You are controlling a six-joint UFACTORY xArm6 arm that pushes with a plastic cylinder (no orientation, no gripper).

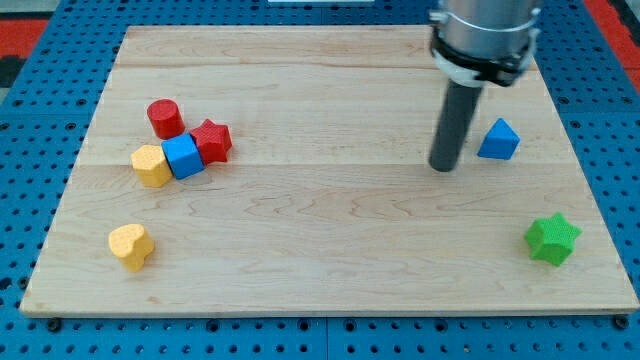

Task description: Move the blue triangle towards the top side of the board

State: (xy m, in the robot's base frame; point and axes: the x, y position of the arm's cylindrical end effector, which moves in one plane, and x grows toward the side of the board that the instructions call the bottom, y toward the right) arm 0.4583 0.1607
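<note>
Blue triangle [498, 140] right of centre on surface [330, 250], well short of far edge. Tip [444, 167] just left of it, apart. No hand fitted, only rod. Push pending.

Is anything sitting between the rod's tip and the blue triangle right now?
Nothing: in the camera view only bare board separates my tip from the blue triangle.

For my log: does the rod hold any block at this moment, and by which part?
Nothing is held. My tip rests on the board, to the view's left of the blue triangle, with a small gap between them.
</note>
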